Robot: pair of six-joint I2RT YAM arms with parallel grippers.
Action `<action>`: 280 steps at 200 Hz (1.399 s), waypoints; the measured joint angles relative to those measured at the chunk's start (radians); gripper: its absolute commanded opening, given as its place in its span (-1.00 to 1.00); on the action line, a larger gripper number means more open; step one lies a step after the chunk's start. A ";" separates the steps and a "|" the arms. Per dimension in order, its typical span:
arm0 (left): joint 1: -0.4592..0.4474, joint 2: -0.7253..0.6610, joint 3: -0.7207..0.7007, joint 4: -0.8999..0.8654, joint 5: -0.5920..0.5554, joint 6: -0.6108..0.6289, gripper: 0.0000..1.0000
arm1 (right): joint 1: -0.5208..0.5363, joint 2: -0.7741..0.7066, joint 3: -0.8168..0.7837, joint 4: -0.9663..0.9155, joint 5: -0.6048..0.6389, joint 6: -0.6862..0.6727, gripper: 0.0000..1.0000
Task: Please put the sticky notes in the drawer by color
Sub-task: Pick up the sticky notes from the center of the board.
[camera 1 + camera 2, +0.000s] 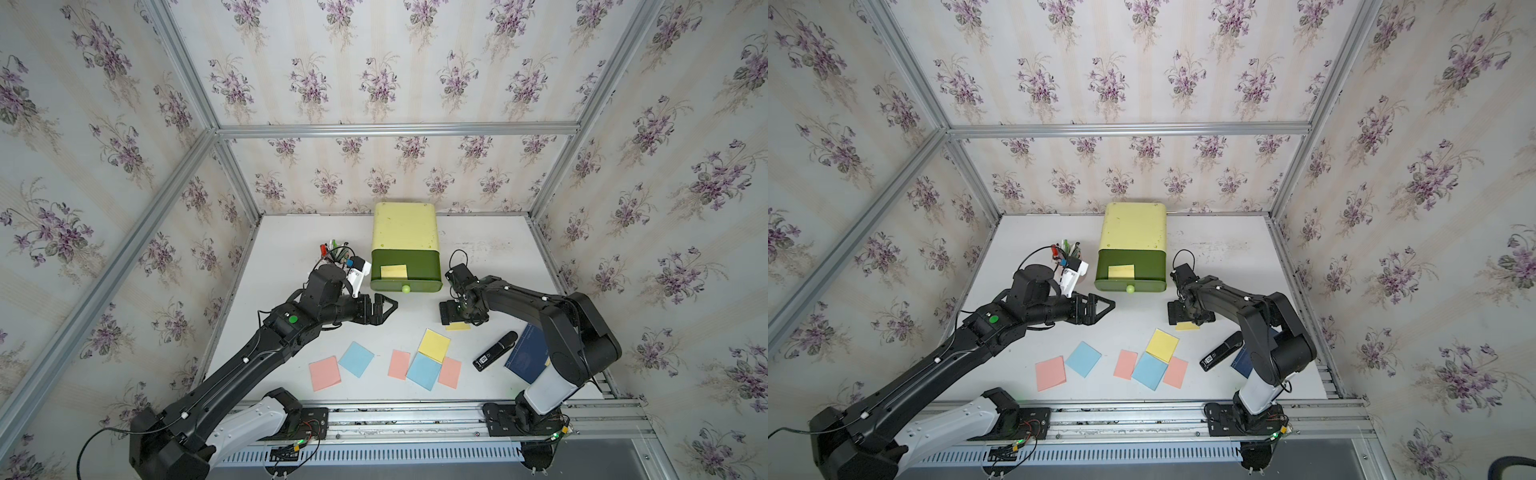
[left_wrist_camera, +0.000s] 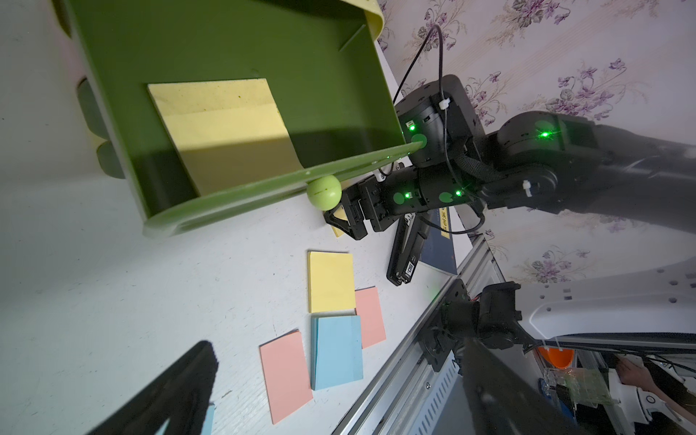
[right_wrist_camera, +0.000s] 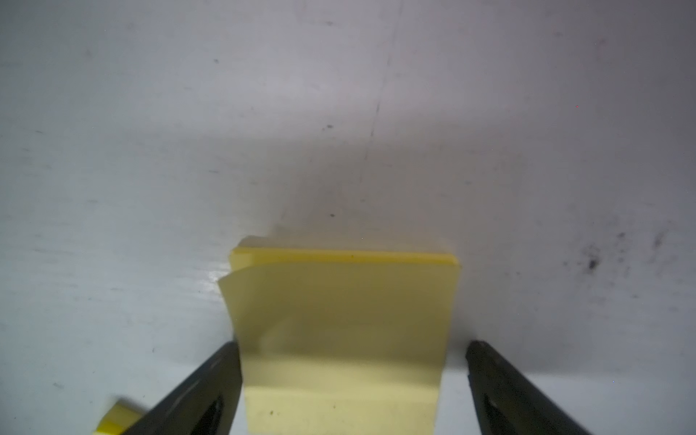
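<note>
In both top views, your right gripper (image 1: 459, 318) sits low over a yellow pad (image 1: 457, 327) on the table (image 1: 291, 241), just in front of the drawer chest (image 1: 405, 230). Its top drawer (image 1: 419, 266) is pulled out with 1 yellow note (image 1: 393, 271) inside, so yellow likely belongs there. Your left gripper (image 1: 387, 308) hovers empty beside the knob (image 1: 405, 288), jaws spread wide, seemingly placed to tend the drawer. 6 more sticky notes (image 1: 424, 371), 3 pink, 2 blue and 1 yellow, lie nearer the front, near a stapler (image 1: 496, 351) and a dark blue book (image 1: 525, 359).

The left wrist view adds what the top views lack: the note lies flat on the drawer floor, with room beside it.

Only the right wrist view settles the grip: the fingers (image 3: 211, 380) straddle the pad, wide apart, not yet pinching it. Its top sheet (image 3: 241, 286) curls at 1 corner.
</note>
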 measured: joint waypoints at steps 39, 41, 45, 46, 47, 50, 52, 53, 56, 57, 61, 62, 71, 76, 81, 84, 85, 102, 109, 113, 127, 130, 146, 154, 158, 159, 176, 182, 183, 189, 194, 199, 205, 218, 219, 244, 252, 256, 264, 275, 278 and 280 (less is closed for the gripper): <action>0.000 0.004 -0.002 0.000 -0.005 0.000 1.00 | 0.003 0.010 0.002 0.005 -0.001 0.000 0.76; 0.000 0.005 -0.002 0.000 -0.005 0.000 1.00 | 0.003 0.011 0.002 0.006 -0.001 0.000 0.75; 0.000 0.005 -0.002 0.000 -0.005 0.000 1.00 | 0.003 0.011 0.002 0.008 -0.001 0.000 0.73; 0.000 0.005 -0.002 0.000 -0.005 0.000 1.00 | 0.003 0.011 0.002 0.010 -0.001 0.000 0.72; 0.000 0.005 -0.002 0.000 -0.005 0.000 1.00 | 0.003 0.012 0.002 0.010 0.000 0.000 0.71; 0.000 0.006 -0.002 0.000 -0.005 0.000 1.00 | 0.003 0.013 0.002 0.012 0.000 0.000 0.68; 0.000 0.006 -0.002 0.000 -0.005 0.000 1.00 | 0.003 0.013 0.003 0.014 0.000 0.000 0.66; 0.000 0.006 -0.002 -0.001 -0.005 0.000 1.00 | 0.003 0.013 0.003 0.015 0.000 0.000 0.65; 0.000 0.006 -0.002 -0.001 -0.005 0.000 1.00 | 0.003 0.014 0.003 0.016 0.000 0.000 0.64; 0.000 0.006 -0.002 -0.001 -0.005 0.000 1.00 | 0.003 0.015 0.003 0.018 0.000 0.000 0.63; 0.000 0.006 -0.002 -0.001 -0.005 0.000 1.00 | 0.003 0.015 0.003 0.021 0.002 0.000 0.62; 0.000 0.006 -0.002 -0.001 -0.005 0.000 1.00 | 0.003 0.015 0.003 0.023 0.002 -0.002 0.61; 0.000 0.006 -0.002 -0.001 -0.005 0.000 1.00 | 0.003 0.016 0.002 0.031 0.002 -0.004 0.53; 0.000 0.005 -0.002 -0.001 -0.005 0.000 1.00 | 0.003 0.016 0.000 0.038 0.003 -0.005 0.50; 0.000 0.005 -0.002 -0.001 -0.005 0.000 1.00 | 0.002 0.016 -0.002 0.048 0.004 -0.007 0.48; 0.000 0.005 -0.002 -0.001 -0.005 0.000 1.00 | 0.000 0.016 -0.002 0.050 0.005 -0.006 0.47; 0.000 0.005 -0.002 -0.001 -0.005 0.000 1.00 | -0.001 0.016 -0.002 0.050 0.005 -0.006 0.46; 0.000 0.005 -0.003 -0.003 -0.005 0.001 1.00 | -0.007 0.014 -0.008 0.072 0.008 -0.015 0.34; 0.000 0.005 -0.003 -0.005 -0.006 0.001 1.00 | -0.011 0.014 -0.009 0.076 0.009 -0.015 0.32; 0.000 0.005 -0.003 -0.006 -0.006 0.001 1.00 | -0.013 0.014 -0.010 0.081 0.010 -0.017 0.31; 0.000 0.005 -0.003 -0.007 -0.006 0.001 1.00 | -0.016 0.014 -0.012 0.093 0.012 -0.022 0.31; 0.000 0.005 -0.003 -0.008 -0.006 0.001 1.00 | -0.016 0.014 -0.013 0.095 0.013 -0.023 0.31; 0.000 0.005 -0.002 -0.014 -0.006 0.002 1.00 | -0.016 0.007 -0.013 0.095 0.013 -0.024 0.31; 0.000 0.005 -0.002 -0.018 -0.006 0.005 1.00 | -0.016 0.001 -0.013 0.095 0.010 -0.024 0.31; 0.000 0.005 -0.002 -0.019 -0.006 0.005 1.00 | -0.017 -0.003 -0.013 0.095 0.007 -0.025 0.31; 0.000 0.005 -0.002 -0.019 -0.006 0.005 1.00 | -0.018 -0.004 -0.013 0.095 0.006 -0.025 0.31; 0.000 0.005 0.002 -0.028 -0.005 0.004 1.00 | -0.023 -0.027 -0.001 0.072 -0.023 -0.023 0.31; 0.000 0.004 0.003 -0.029 -0.004 0.004 1.00 | -0.027 -0.035 0.002 0.040 -0.037 -0.022 0.31; 0.000 0.004 0.003 -0.029 -0.004 0.004 1.00 | -0.027 -0.037 0.003 0.036 -0.041 -0.022 0.30; 0.000 0.003 0.004 -0.032 -0.001 0.003 1.00 | -0.031 -0.048 0.007 0.008 -0.053 -0.022 0.29; 0.000 0.001 0.004 -0.033 0.003 0.003 1.00 | -0.036 -0.058 0.013 -0.008 -0.057 -0.022 0.29; 0.000 -0.003 0.004 -0.035 0.005 0.000 1.00 | -0.040 -0.068 0.019 -0.016 -0.065 -0.022 0.28; 0.000 -0.010 0.004 -0.036 0.008 -0.004 1.00 | -0.048 -0.082 0.027 -0.022 -0.082 -0.022 0.28; 0.000 -0.023 0.009 -0.044 0.010 -0.004 1.00 | -0.064 -0.110 0.046 -0.040 -0.089 -0.022 0.28; 0.000 -0.024 0.010 -0.045 0.010 -0.004 1.00 | -0.065 -0.111 0.047 -0.041 -0.090 -0.022 0.28; 0.000 -0.038 0.017 -0.051 0.009 -0.004 1.00 | -0.075 -0.153 0.089 -0.085 -0.100 -0.023 0.29; 0.000 -0.038 0.017 -0.051 0.009 -0.004 1.00 | -0.075 -0.165 0.105 -0.101 -0.102 -0.023 0.30; 0.000 -0.037 0.017 -0.051 0.009 -0.005 1.00 | -0.074 -0.172 0.116 -0.109 -0.104 -0.023 0.30; 0.000 -0.036 0.017 -0.052 0.010 -0.009 1.00 | -0.074 -0.185 0.135 -0.127 -0.107 -0.023 0.31; 0.000 -0.033 0.017 -0.051 0.010 -0.011 1.00 | -0.076 -0.207 0.169 -0.158 -0.105 -0.023 0.33; 0.000 -0.032 0.017 -0.051 0.010 -0.011 1.00 | -0.076 -0.213 0.179 -0.165 -0.103 -0.023 0.33; 0.000 -0.032 0.017 -0.051 0.010 -0.011 1.00 | -0.076 -0.219 0.187 -0.171 -0.101 -0.023 0.33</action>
